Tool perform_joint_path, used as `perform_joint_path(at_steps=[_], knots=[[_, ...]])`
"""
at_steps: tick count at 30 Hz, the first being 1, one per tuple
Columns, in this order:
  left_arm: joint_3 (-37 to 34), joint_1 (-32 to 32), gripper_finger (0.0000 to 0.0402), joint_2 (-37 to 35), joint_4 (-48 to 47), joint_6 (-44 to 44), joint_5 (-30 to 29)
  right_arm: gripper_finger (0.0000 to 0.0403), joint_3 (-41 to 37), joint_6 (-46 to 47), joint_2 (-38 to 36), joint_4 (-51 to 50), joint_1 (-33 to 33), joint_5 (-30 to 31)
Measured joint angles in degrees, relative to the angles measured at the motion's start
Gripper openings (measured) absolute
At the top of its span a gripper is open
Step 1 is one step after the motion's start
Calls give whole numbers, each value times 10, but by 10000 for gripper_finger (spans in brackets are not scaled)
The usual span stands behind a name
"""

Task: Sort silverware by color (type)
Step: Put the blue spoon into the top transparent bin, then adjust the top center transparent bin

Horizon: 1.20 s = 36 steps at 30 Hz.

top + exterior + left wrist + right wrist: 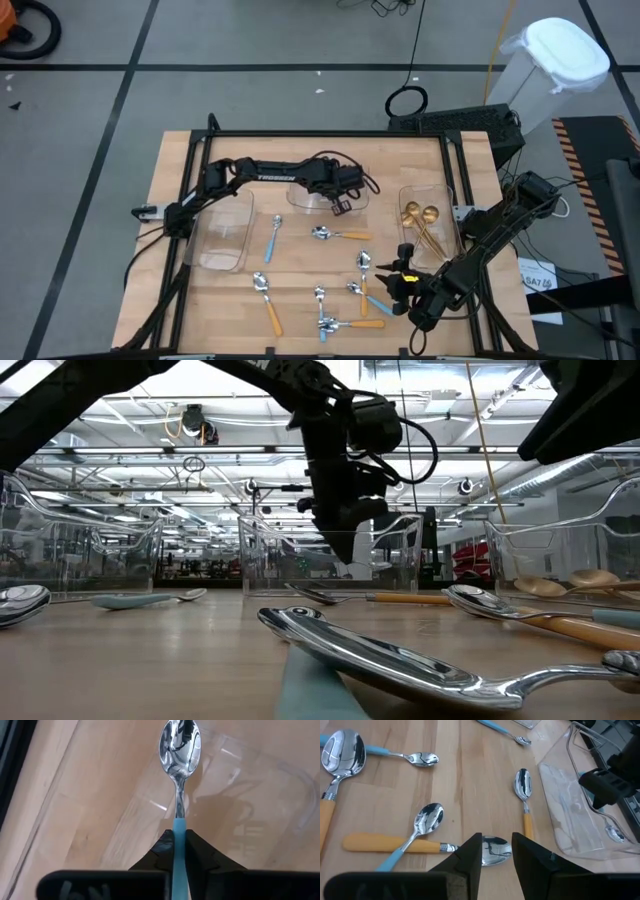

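My left gripper (pixel 340 207) hangs over the middle clear tray (pixel 312 196), shut on a blue-handled spoon (pixel 179 750) whose silver bowl points off to the side. My right gripper (pixel 496 852) stands open above the table's near right part, over the bowl of an orange-handled spoon (pixel 395 842) that lies flat, touching nothing. More silverware lies flat on the wood: a blue-handled spoon (pixel 272 238), orange-handled ones (pixel 340 235) (pixel 268 303), and several near the front edge (pixel 345 322). Gold spoons (pixel 420 215) lie in the right tray (pixel 447 205). My left gripper pinches the spoon's blue handle (pixel 179 832) between its two fingers, which come slanting down from above and stand across the handle. The spoon sticks out past the fingertips, roughly level, inside the tray. Whether the bowl touches the tray's floor I cannot tell.
A third clear tray (pixel 222 232) stands at the left with nothing showing in it. The black frame (pixel 330 133) runs along the table's far edge and sides. Bare wood lies between the left tray and the spoons at the centre.
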Motion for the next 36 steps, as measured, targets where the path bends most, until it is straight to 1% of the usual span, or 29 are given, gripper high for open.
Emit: perform_joint_path(at_steps=[5, 8, 12, 22, 28, 32, 36], knots=[[0, 1, 59, 1, 7, -4, -2, 100, 0, 1, 0, 0, 0, -1], [0, 1, 72, 3, 10, -5, -2, 100, 0, 1, 0, 0, 0, -2], [0, 1, 75, 3, 12, -5, -2, 100, 0, 1, 0, 0, 0, -14], [0, -7, 76, -2, 0, -14, -8, 100, 0, 1, 0, 0, 0, -14], [1, -61, 76, -18, -37, -31, -58, 100, 0, 1, 0, 0, 0, -15], [1, -109, 76, -22, -76, -61, -122, 100, 0, 5, 0, -4, 0, -19], [0, -160, 76, -22, -138, -114, -189, 100, 0, 2, 0, -7, 0, -28]])
